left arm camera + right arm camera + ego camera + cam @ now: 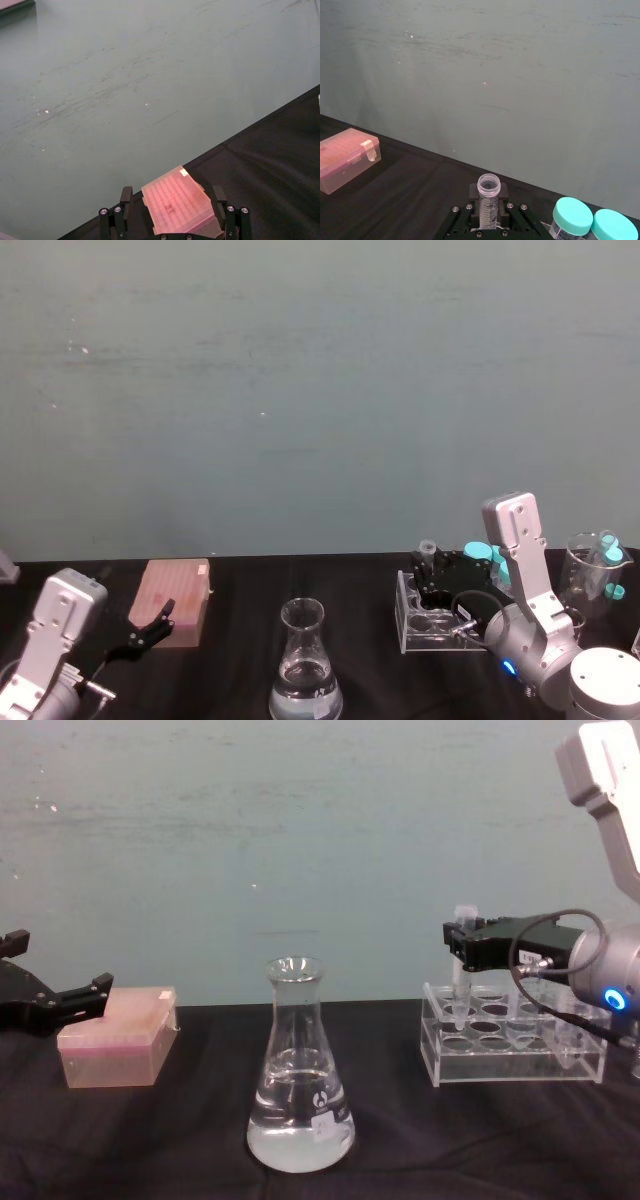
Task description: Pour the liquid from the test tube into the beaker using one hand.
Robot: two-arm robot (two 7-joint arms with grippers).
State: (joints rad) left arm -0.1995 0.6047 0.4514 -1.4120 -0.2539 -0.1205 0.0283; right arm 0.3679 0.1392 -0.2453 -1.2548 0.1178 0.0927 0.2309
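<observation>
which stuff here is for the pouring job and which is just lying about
For the job: test tube, held by the right gripper over the rack; beaker holding clear liquid.

Lying about: pink box; clear tube rack; teal-capped tubes; left gripper, open by the box.

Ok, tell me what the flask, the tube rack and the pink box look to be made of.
Flask: clear glass by its look, glossy, with bright glints on the neck and liquid visible through it.
Tube rack: clear rigid plastic, probably acrylic, with flat plates and sharp bright edges.
Pink box: translucent frosted plastic, matte, with rows showing dimly through the lid.
</observation>
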